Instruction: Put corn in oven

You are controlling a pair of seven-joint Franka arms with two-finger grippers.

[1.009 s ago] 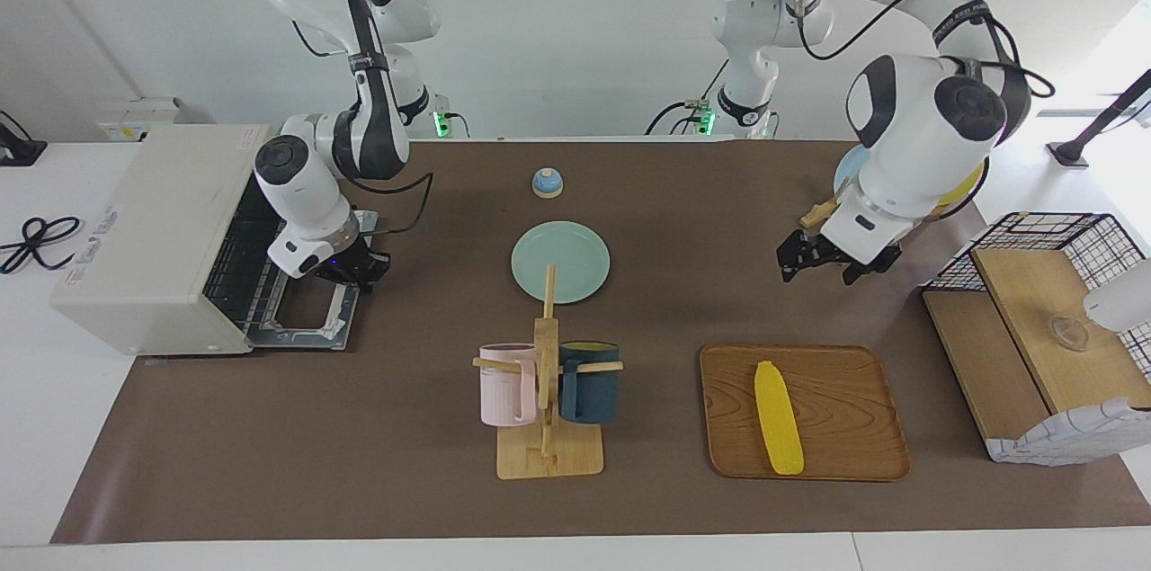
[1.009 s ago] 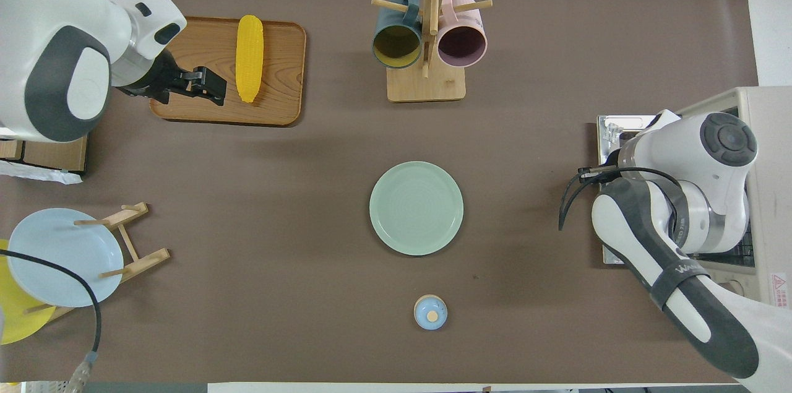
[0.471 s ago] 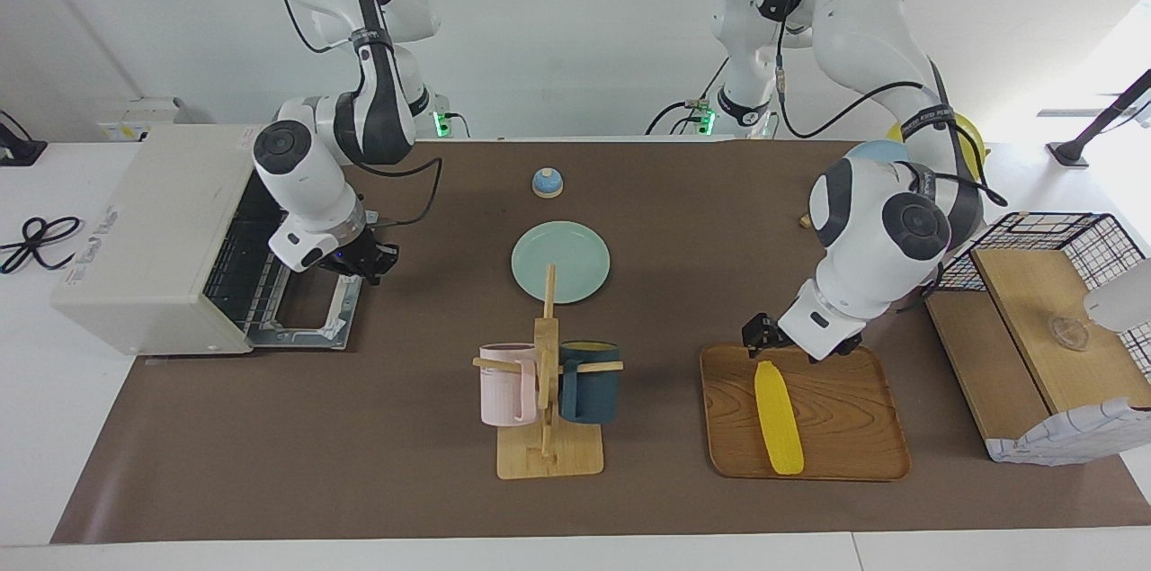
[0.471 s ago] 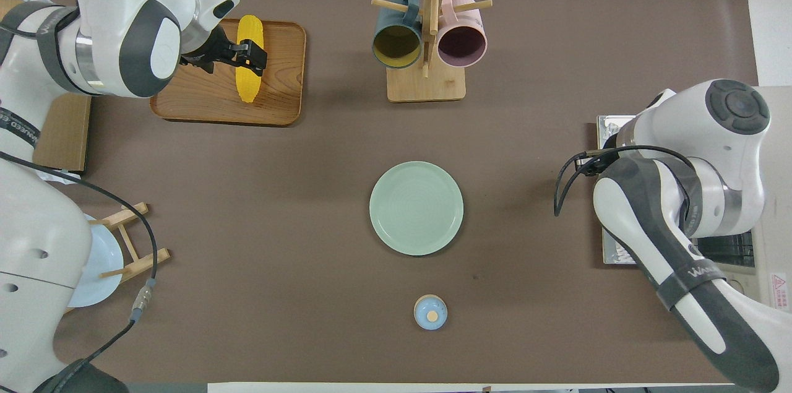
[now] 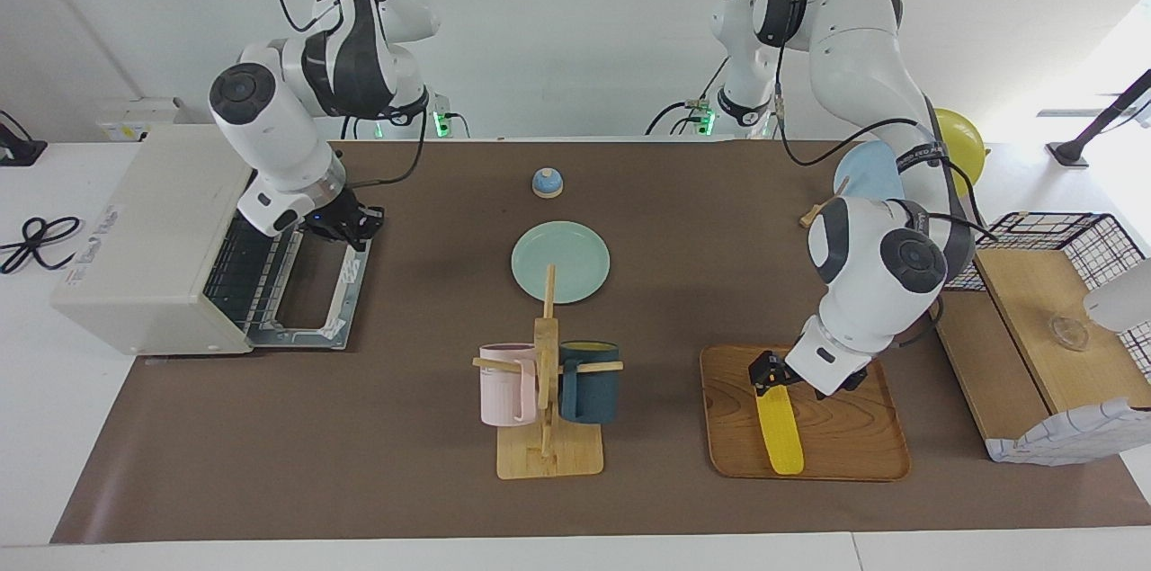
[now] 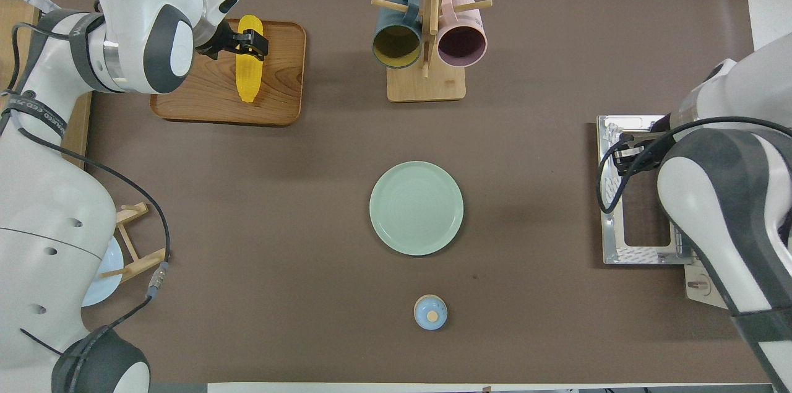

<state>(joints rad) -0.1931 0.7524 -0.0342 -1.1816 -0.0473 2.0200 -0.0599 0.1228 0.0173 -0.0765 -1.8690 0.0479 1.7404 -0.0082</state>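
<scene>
The corn (image 5: 779, 432) lies on a wooden tray (image 5: 854, 427) toward the left arm's end of the table; it also shows in the overhead view (image 6: 248, 74). My left gripper (image 5: 767, 370) is open and hangs low over the corn, covering its end nearer the robots; in the overhead view (image 6: 252, 45) it sits across the cob. The oven (image 5: 153, 229) stands at the right arm's end with its door (image 5: 310, 306) dropped flat open and the wire rack showing. My right gripper (image 5: 349, 225) is in the air over the door.
A wooden mug rack (image 5: 547, 409) with a pink and a dark blue mug stands mid-table. A green plate (image 5: 560, 261) and a small blue bell (image 5: 547, 182) lie nearer the robots. A wire basket with a wooden box (image 5: 1048, 310) stands beside the tray.
My left gripper has swung from higher up to low over the corn. My right gripper has lifted off the open oven door.
</scene>
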